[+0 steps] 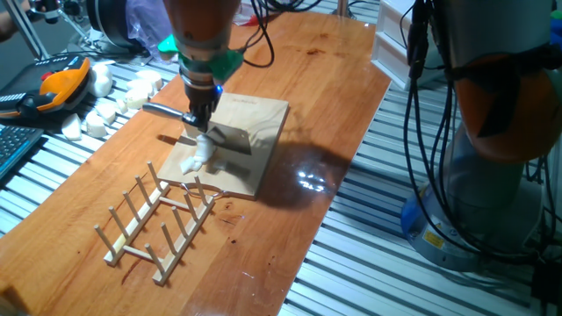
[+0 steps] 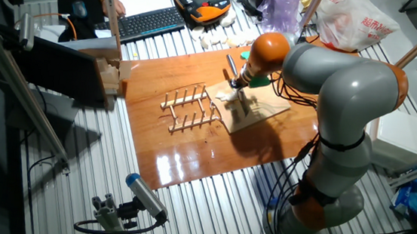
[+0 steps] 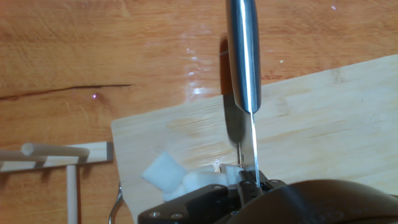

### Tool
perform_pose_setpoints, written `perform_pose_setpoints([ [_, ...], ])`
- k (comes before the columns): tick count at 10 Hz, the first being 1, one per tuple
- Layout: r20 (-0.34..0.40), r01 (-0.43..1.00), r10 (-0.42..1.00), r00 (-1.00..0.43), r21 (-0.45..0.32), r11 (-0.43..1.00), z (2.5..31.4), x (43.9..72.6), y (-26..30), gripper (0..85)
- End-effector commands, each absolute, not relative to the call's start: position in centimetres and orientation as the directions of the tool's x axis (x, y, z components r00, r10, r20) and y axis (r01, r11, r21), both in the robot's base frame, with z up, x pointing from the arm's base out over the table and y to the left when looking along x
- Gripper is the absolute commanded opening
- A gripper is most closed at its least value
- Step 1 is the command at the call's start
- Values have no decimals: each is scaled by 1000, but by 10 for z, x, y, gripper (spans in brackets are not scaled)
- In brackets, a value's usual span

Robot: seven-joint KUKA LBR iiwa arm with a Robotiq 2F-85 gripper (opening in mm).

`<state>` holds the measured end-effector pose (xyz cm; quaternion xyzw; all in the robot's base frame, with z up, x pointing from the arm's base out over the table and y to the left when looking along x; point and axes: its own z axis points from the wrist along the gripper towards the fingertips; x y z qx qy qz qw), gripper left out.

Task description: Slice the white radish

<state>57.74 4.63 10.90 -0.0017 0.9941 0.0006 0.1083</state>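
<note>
— Nearest the camera in the one fixed view, what sits at the desk's point(image 1: 290, 228) front edge?

— A wooden dowel rack point(image 1: 158, 224), lying just in front of the cutting board point(image 1: 255, 132) and touching its near corner.

— And on the board?

— The white radish point(image 1: 198, 158) lies on the board's near-left part, by the rack. In the hand view it point(image 3: 180, 177) shows as a few small white pieces close together, one squarish piece tilted to the left.

— What about the fingers point(image 1: 200, 114)?

— They are closed on a knife point(image 1: 189, 116), gripping it low over the board. The handle sticks out toward the desk's left edge. From the hand view the knife point(image 3: 244, 62) runs up and down the picture, its thin edge coming down right beside the radish pieces; whether it touches them I cannot tell.

— Farther back?

— Off the desk's far-left corner, a heap of blocky white chunks point(image 1: 110, 101), then an orange-and-black pendant point(image 1: 53, 88). The other fixed view shows a keyboard point(image 2: 149, 21) beyond the desk.
</note>
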Motion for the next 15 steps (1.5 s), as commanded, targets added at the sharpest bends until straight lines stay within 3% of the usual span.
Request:
perform_pose_setpoints([
  [1,-215,-4,-5,-977,-5,1000,111,577,45,0],
  [7,-201,-2,-7,-979,-24,1000,120,572,41,0],
  [15,-212,-7,-9,-977,-10,1000,103,569,37,0],
])
